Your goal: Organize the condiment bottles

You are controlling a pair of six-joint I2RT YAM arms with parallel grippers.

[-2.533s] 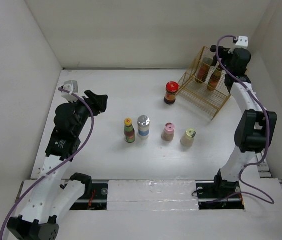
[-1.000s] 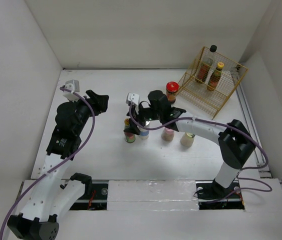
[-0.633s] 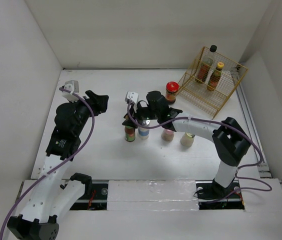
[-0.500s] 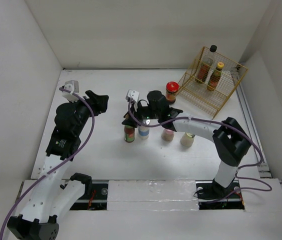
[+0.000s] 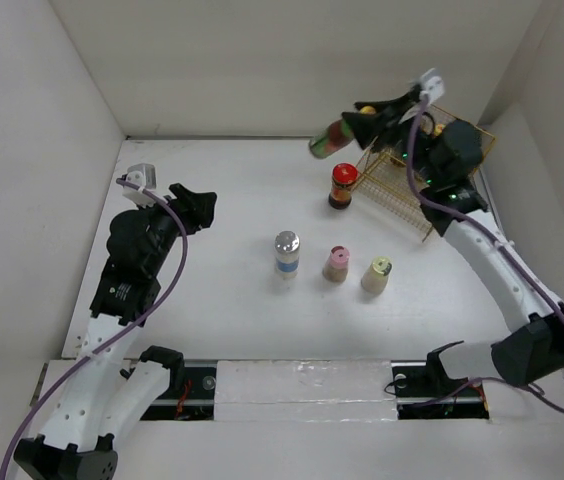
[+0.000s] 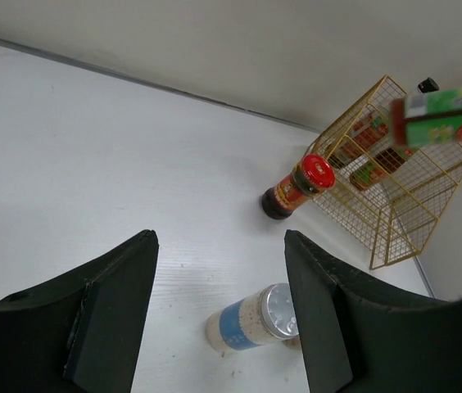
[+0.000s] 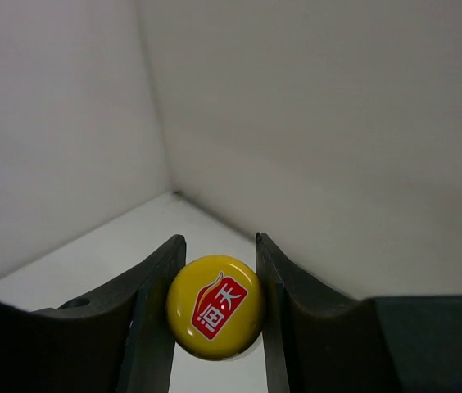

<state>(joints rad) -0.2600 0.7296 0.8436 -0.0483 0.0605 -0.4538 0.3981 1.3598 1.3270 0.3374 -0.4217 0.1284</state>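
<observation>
On the table (image 5: 212,200) stand four bottles (image 5: 286,252); right fingers (image 7: 153,311) grip one yellow-capped bottle (image 7: 215,307), left fingers (image 6: 112,319) spread empty.

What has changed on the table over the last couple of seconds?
The right gripper closed on the yellow-capped bottle, lifted it from its row and carried it up toward the wire basket. The left gripper and the four other standing bottles stayed put.

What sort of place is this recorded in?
Probably a robot lab test cell: plain white walls box in a white table, two robot arms mount at its near edge, and condiment bottles stand near a yellow wire basket.
</observation>
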